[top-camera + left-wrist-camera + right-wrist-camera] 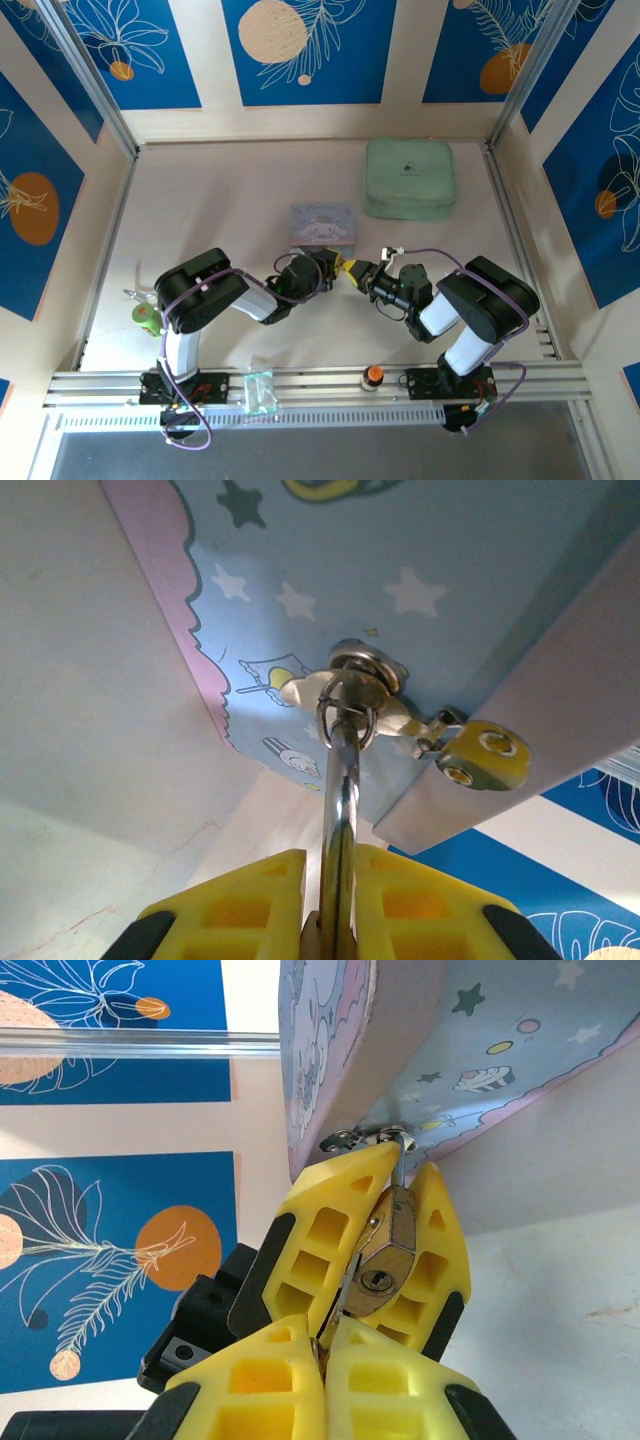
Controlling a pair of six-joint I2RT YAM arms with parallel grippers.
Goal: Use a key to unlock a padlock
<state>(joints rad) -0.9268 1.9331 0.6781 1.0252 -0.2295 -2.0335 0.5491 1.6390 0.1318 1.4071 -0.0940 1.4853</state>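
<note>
Gripping the padlock [385, 1260] by its brass body in the left end effector [332, 860], nearly closed, hard up against the latch of the blue tin [322, 222]. Pinching what looks like the key [342, 1295] in the fully closed right end effector [325, 1328] — just beside the keyhole, which faces it. Likely calls for lining the blade along the lock's long axis — the right arm's job.

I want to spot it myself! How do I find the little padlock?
Find the blue tin with stars in the middle of the table. At its edge a metal clasp sticks out, and the padlock is hooked on it, squeezed in the left pincer. It is shiny gold metal with a round keyhole, unlike the yellow plastic around it.
</note>
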